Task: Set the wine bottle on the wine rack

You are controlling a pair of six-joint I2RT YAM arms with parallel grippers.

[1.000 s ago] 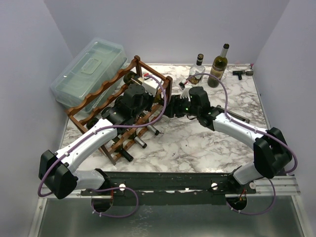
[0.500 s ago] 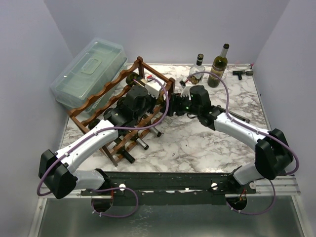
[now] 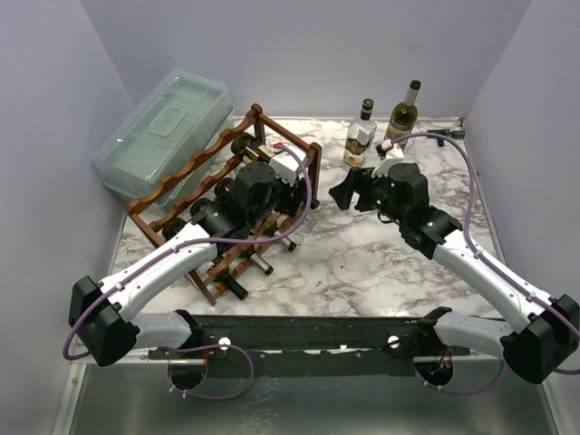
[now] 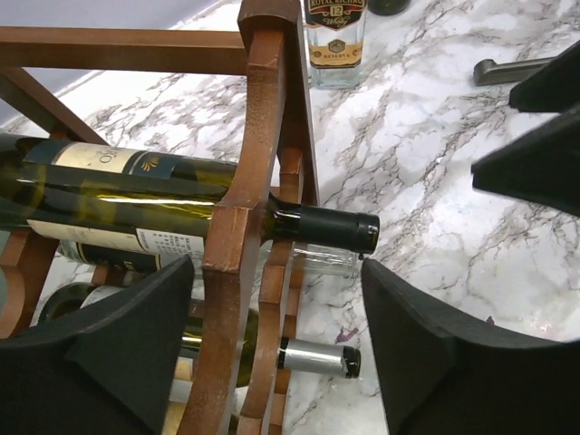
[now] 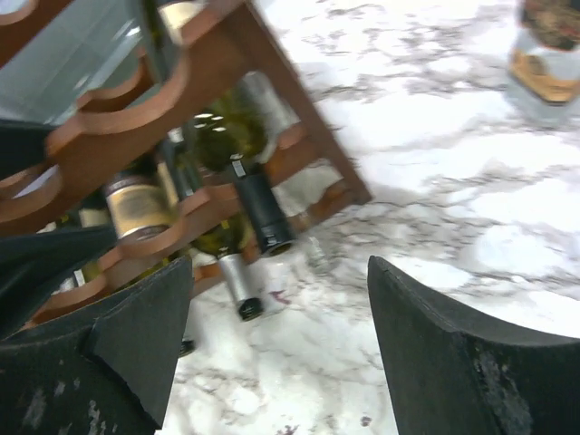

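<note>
The wine rack (image 3: 186,177) is reddish-brown wood with wavy rails and stands on the left of the marble table. A green wine bottle (image 4: 136,195) with a black-capped neck (image 4: 322,227) lies across its top tier. It rests on the scalloped rail (image 4: 243,217). My left gripper (image 4: 276,272) is open above that neck, one finger on each side, touching nothing. My right gripper (image 3: 344,193) is open too and hangs over bare table to the right of the rack. In the right wrist view the rack (image 5: 118,136) and the bottle's black neck (image 5: 265,216) lie ahead of it.
Lower tiers hold more bottles, and a silver-capped neck (image 4: 317,356) sticks out toward the table. A clear plastic lidded box (image 3: 163,122) sits behind the rack. A clear liquor bottle (image 3: 360,136), a green bottle (image 3: 401,113) and a small black tool (image 3: 442,135) stand at the back.
My left gripper has opened and let go of the wine bottle, which stays on the rack. The right gripper has opened and drawn back to the right, away from the rack.
</note>
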